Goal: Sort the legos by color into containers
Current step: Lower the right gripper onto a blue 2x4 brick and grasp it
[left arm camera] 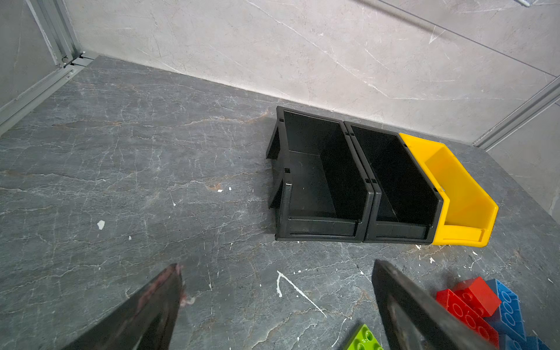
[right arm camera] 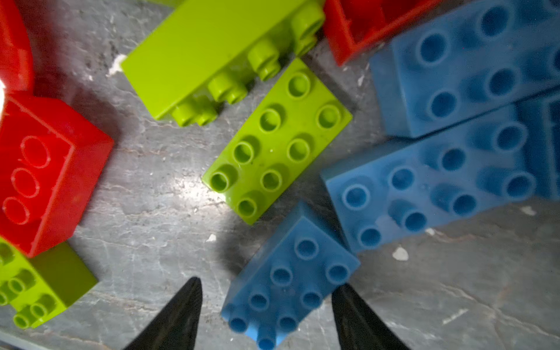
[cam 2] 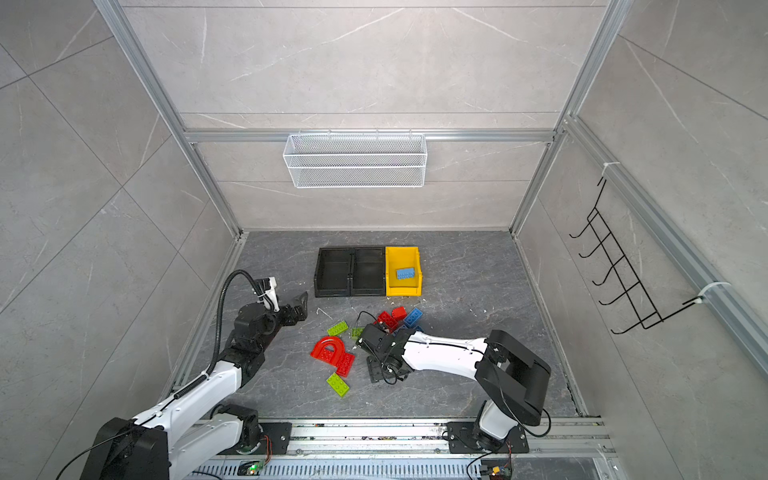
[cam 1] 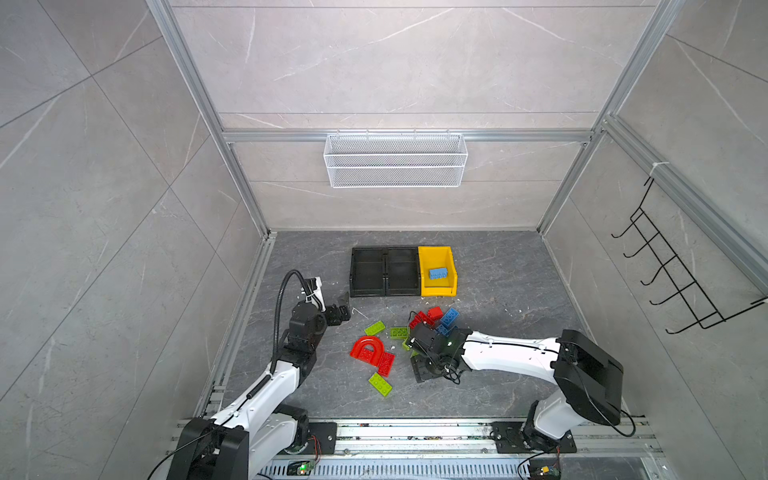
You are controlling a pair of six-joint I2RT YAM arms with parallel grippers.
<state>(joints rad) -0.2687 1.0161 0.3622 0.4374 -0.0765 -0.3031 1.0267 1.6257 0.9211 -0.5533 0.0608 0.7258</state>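
Holding nothing with the left gripper (left arm camera: 275, 264), jaws spread fully above bare floor (cam 1: 498, 374) near the black bins (cam 1: 386, 270). Straddling a blue eight-stud brick (right arm camera: 291, 281) with the right gripper (right arm camera: 268, 281), jaws partly open, gap at one finger. In the yellow bin (cam 1: 452, 266), a lone blue brick (cam 1: 438, 273). Loose on the floor before the bins: red arch (cam 1: 360, 345) among green, red, blue legos (cam 1: 451, 318).

- Three bins (cam 1: 386, 272) side by side, touching, near the back wall (cam 1: 395, 208).
- One brick (cam 1: 438, 273) sits inside the rightmost bin (cam 1: 454, 274).
- Loose bricks (cam 1: 449, 318) scattered in front, arch piece (cam 1: 357, 351) on their left.
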